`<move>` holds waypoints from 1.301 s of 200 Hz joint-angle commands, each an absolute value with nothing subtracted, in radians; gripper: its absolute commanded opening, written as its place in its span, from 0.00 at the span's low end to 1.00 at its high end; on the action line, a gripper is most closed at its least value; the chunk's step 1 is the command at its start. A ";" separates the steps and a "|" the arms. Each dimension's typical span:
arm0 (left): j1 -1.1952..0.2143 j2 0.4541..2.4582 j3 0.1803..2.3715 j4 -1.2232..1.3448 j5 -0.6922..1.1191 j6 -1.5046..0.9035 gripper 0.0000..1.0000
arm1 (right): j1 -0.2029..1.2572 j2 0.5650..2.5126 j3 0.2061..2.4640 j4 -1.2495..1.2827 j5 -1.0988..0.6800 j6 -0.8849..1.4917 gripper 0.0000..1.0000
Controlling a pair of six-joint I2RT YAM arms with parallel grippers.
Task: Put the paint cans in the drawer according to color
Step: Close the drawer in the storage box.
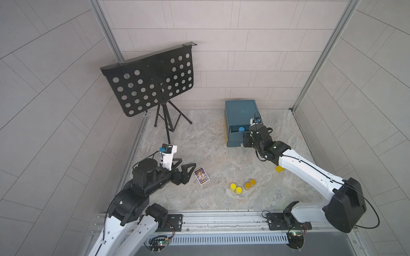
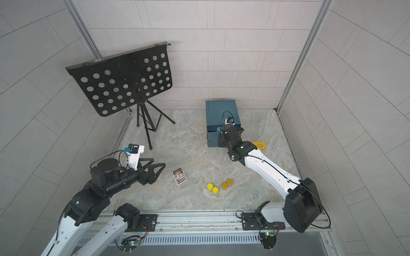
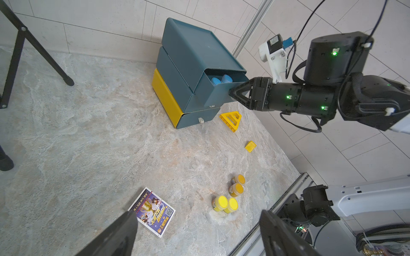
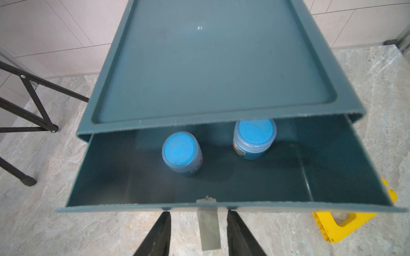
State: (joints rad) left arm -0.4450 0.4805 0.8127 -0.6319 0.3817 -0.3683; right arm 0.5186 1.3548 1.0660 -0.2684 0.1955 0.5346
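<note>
Marbled stone table (image 1: 199, 144), tiled walls. Right gripper (image 4: 198, 212) part open, fingers straddling tab (image 4: 208, 228) of pulled-out top drawer (image 4: 244, 184), gripping nothing. Left gripper (image 1: 188, 163) wide, empty. Right wrist view: two blue cans (image 4: 180, 151) in drawer; in a top view only one blue lid (image 1: 241, 129). Yellow cans (image 1: 233, 186), orange cans (image 1: 247, 185) on table, well apart from drawer.

Music stand (image 1: 150, 82): black perforated desk, tilted, on a tripod at the far left of the table (image 1: 199, 144). Card (image 1: 202, 176): flat, printed face up, front left. Yellow triangular frame (image 3: 231, 118) and small yellow block (image 3: 250, 146): on the table, apart from each other.
</note>
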 commanded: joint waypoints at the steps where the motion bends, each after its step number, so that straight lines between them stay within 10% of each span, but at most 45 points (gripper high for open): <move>1: -0.439 0.470 0.807 -0.603 0.383 -0.368 0.93 | 0.502 1.394 1.106 -0.216 0.174 0.523 0.46; 176: -0.439 0.465 0.808 -0.606 0.379 -0.365 0.93 | 0.468 1.515 1.172 -0.176 0.145 0.553 0.46; 260: -0.439 0.465 0.808 -0.604 0.380 -0.367 0.93 | 0.384 1.261 0.808 -0.001 -0.048 0.834 0.38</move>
